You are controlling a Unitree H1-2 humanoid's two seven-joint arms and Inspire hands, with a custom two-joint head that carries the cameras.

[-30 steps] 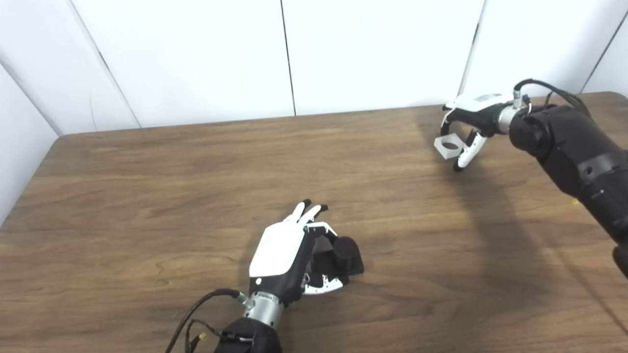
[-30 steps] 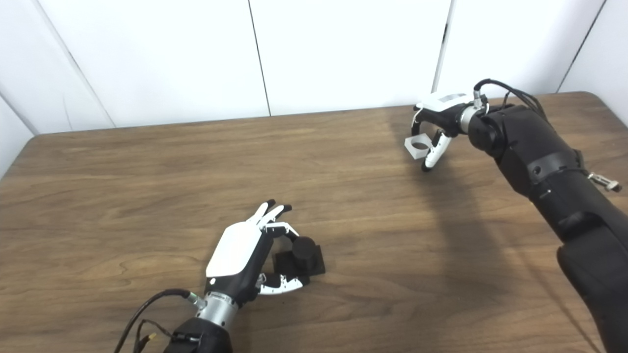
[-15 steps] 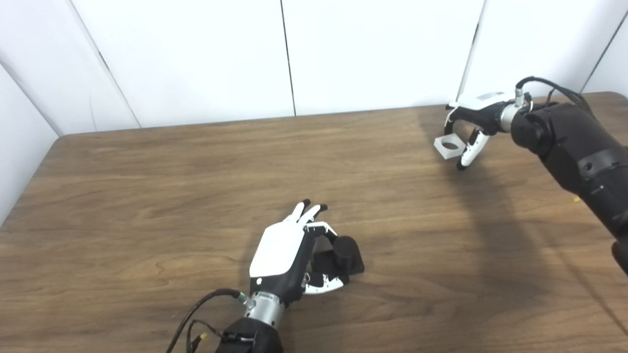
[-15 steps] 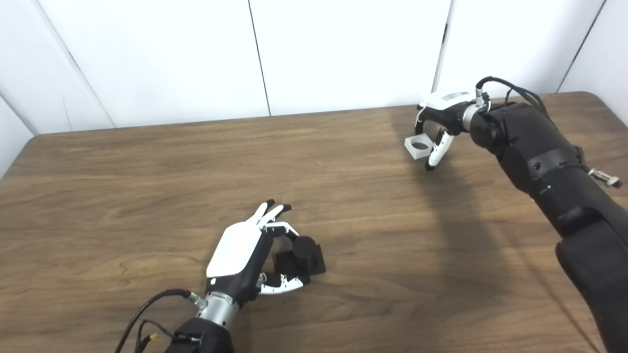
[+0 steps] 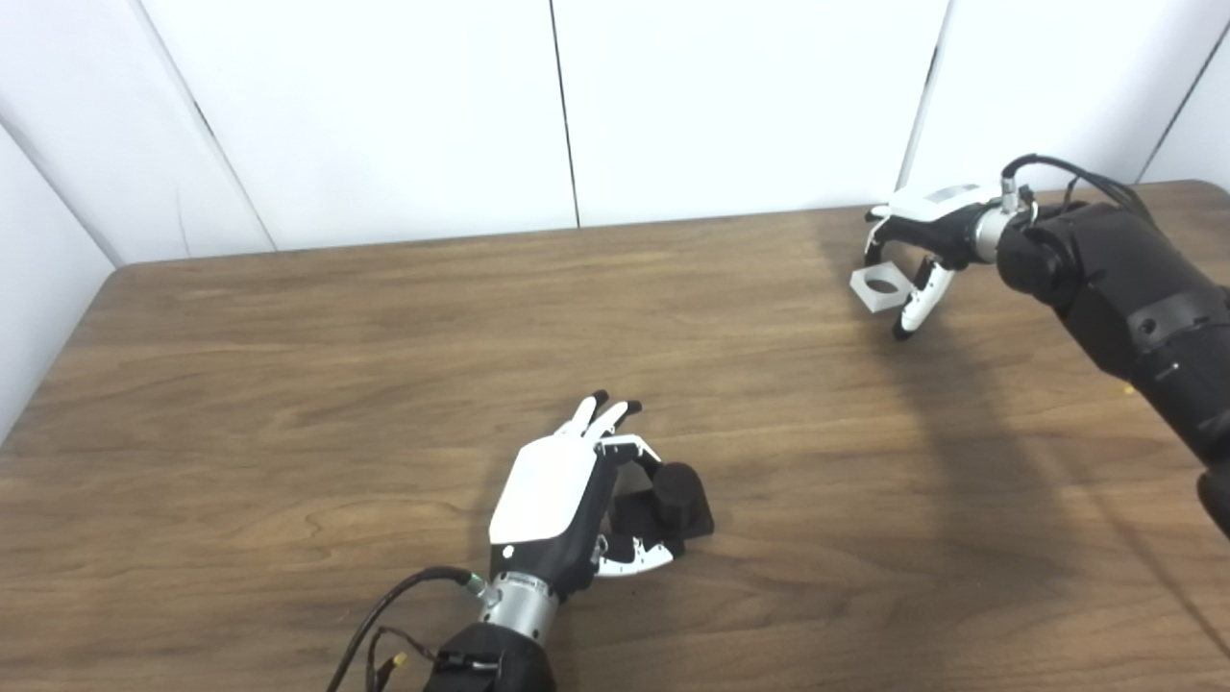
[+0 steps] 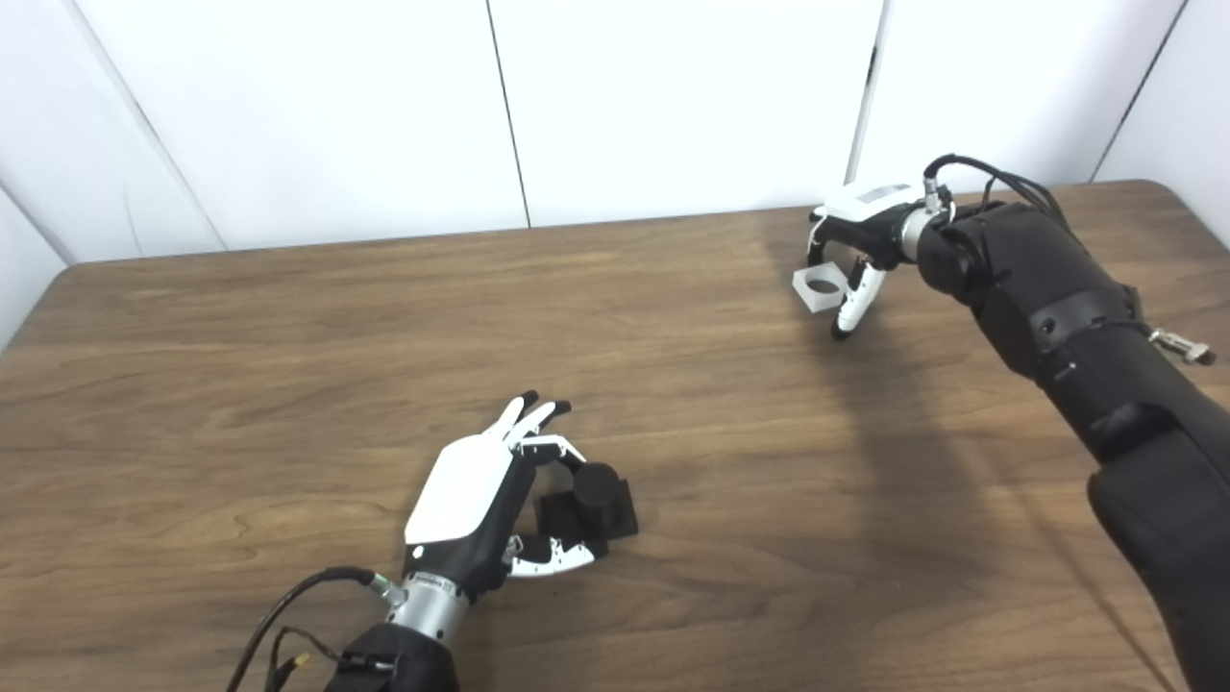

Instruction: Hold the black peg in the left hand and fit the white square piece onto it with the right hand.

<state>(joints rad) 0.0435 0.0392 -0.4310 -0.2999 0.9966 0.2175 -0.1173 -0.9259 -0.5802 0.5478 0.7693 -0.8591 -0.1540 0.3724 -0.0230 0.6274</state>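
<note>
The table [image 5: 288, 384] offers wide bare room between the two parts. Near its front edge the left hand [image 5: 562, 500] curls loosely around the peg [image 5: 677, 490], grip uncertain. Toward the table's far right, the right hand [image 5: 918, 259] arches open-fingered over the square [image 5: 877, 286], which looks light and rigid; its outer sides suit pinching.

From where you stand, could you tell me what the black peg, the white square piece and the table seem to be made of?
Black peg: probably matte plastic, uniformly dark with no glint.
White square piece: likely matte plastic too, pale grey-white with crisp edges and a round hole; possibly printed, too small to tell.
Table: wood or wood-look laminate, brown grain streaks with a soft sheen.
</note>
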